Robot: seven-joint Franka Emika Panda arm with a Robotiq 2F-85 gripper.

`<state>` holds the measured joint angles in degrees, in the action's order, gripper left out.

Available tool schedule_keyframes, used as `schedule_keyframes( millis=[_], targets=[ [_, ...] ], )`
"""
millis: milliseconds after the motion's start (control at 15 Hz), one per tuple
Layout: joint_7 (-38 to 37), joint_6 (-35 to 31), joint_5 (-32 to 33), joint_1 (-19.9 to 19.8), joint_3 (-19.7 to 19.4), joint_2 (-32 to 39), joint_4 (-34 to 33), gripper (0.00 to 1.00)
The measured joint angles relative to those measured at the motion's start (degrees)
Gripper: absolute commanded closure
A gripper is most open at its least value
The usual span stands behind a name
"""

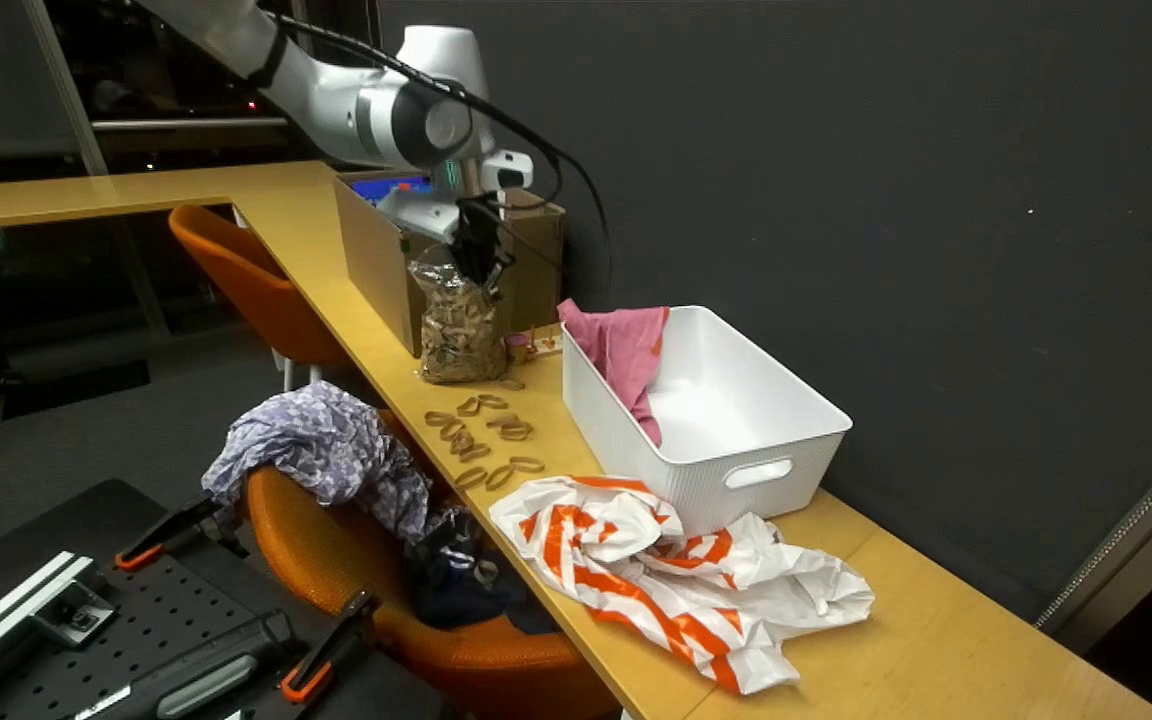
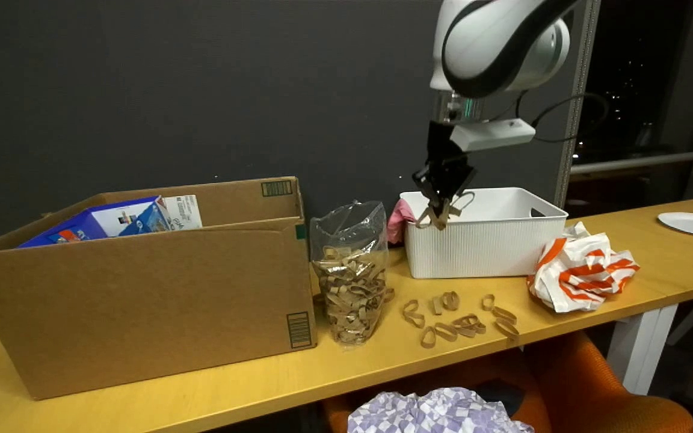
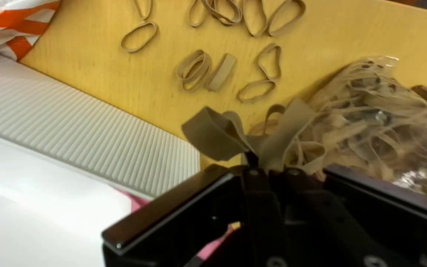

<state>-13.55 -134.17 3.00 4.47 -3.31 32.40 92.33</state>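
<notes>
In the wrist view, the jaws are clamped on flat tan rubber bands (image 3: 213, 139), loops flaring; a firm, steady pinch should suit such springy strips. In an exterior view, they hang over the tabletop (image 2: 394, 340) near the ribbed white bin (image 2: 485, 249), whose rim could snag them. In an exterior view, a crinkly clear bag (image 1: 461, 340) stands left of the bin.

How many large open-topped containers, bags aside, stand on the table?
2: a cardboard box and a white bin, either side of the clear bag in an exterior view; others may be hidden.
</notes>
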Motion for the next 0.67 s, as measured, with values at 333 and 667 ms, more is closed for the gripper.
schedule_keyframes(
  millis=[333,667],
  targets=[
    [-0.5,2.6,4.3,3.7,0.6,-3.8,-4.7,0.98],
    [1.4,2.0,4.8,5.3,2.2,1.9,-11.3,0.98]
  ],
)
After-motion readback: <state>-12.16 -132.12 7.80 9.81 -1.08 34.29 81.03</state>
